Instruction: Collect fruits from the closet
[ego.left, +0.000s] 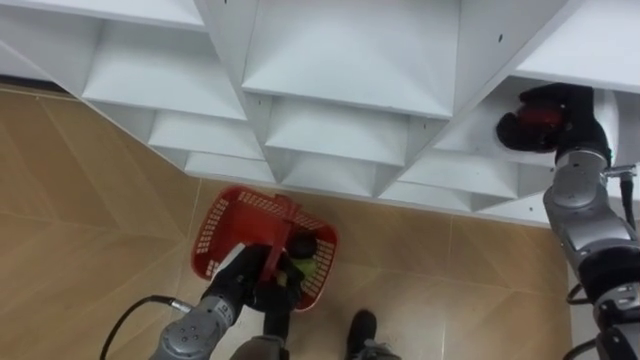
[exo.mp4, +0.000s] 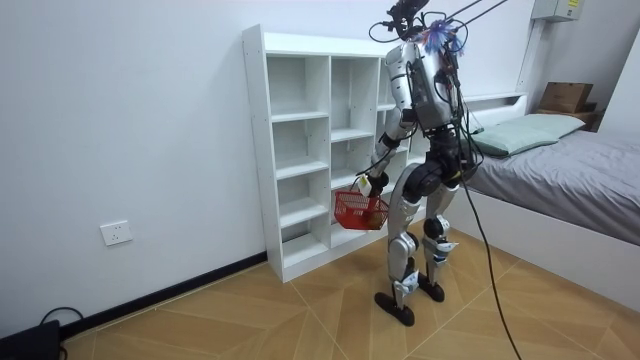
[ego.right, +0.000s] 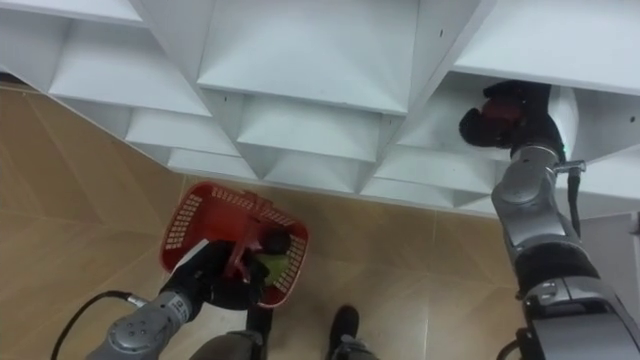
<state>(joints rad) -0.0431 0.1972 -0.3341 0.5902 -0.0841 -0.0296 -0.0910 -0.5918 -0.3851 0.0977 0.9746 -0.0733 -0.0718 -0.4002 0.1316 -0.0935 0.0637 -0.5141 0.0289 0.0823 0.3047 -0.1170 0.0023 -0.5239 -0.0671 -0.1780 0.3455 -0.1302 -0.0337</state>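
Note:
I stand facing a white closet of open shelves. My left hand hangs low in front of it, fingers curled round the handle of a red plastic basket. In the basket lie a green fruit and something dark. My right hand reaches into a shelf compartment on the right, its dark fingers curled round a red fruit. In the room view the basket hangs at thigh height beside the closet.
Wooden floor runs under the closet and basket. A bed with grey bedding stands at the room view's right, to my right. A wall socket sits low at the room view's left.

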